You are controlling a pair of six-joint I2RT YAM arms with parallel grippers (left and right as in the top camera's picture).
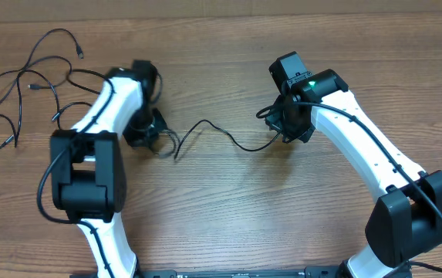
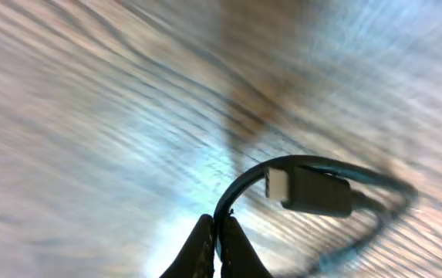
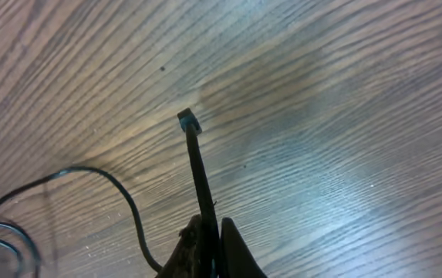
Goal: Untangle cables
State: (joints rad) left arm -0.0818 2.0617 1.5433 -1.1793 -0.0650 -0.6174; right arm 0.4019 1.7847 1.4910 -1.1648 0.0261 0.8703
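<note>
Cable [image 3: 197, 166] slack across the table [image 3: 344, 116], left jaws and right jaws clenched on it.

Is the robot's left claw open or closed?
Shut. The left gripper has its fingertips pressed together, pinching a black cable beside a plug.

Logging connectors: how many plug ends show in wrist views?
2: a silver-tipped plug on the cable in the left claw; a dark plug above the right claw. Others may lie outside.

Light-brown wood-grain table [image 1: 244, 224] — soft glare patches across it.
</note>
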